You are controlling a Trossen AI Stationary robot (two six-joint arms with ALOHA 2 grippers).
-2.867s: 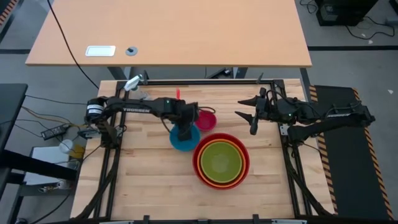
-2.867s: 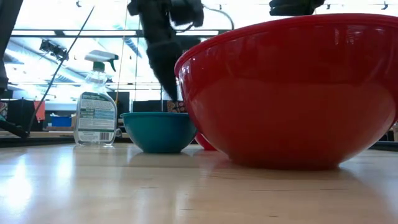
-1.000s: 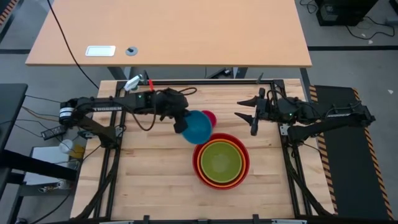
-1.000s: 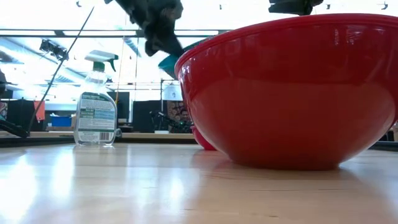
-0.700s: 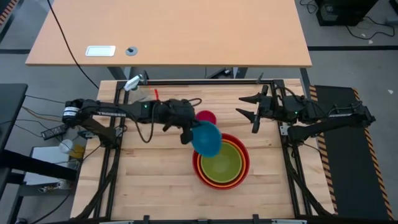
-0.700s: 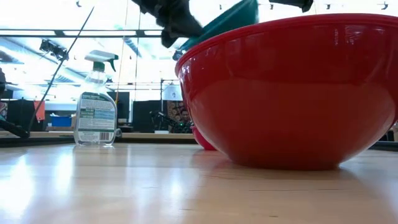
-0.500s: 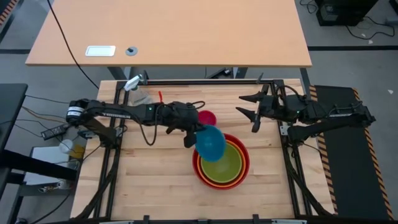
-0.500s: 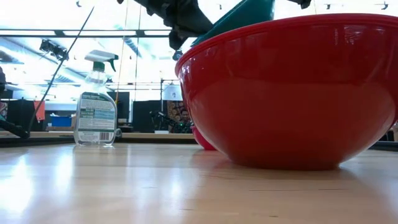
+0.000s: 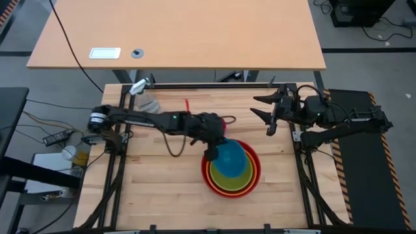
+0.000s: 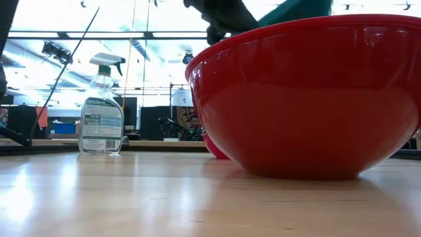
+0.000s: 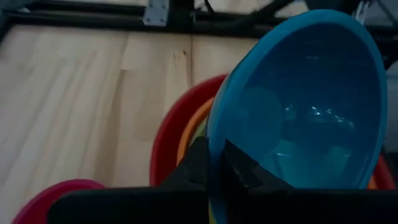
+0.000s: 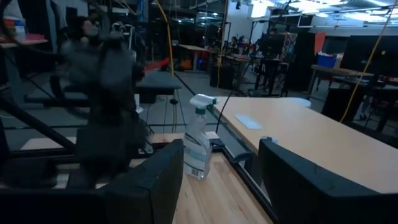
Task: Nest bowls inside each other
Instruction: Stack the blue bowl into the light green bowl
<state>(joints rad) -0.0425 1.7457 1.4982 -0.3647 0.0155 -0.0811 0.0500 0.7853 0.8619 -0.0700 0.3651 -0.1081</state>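
Red, orange and lime green bowls sit nested near the table's middle. Above them hangs the blue bowl, tilted, and my left gripper is shut on its rim. In the low view the blue bowl shows above the red bowl's rim. The magenta bowl rests on the table behind the stack, mostly hidden under my left arm in the high view. My right gripper hovers open over the far right of the table, holding nothing. My left gripper pinches the blue bowl's rim on the side nearest the table's left, one finger inside and one outside. The fingers come from the table's left, slanting down. The bowl hangs tilted over the green bowl; whether it touches it I cannot tell.
A clear spray bottle stands at the table's far left corner, also visible in the low view. A black frame borders the table's far and side edges. Bare wood lies near and left of the stack.
My left gripper has carried the blue bowl from beside the magenta bowl toward the table's right and near edges, until it hangs over the nested stack. The bowl stays tilted in the hold. My right gripper has risen a little and stays open.
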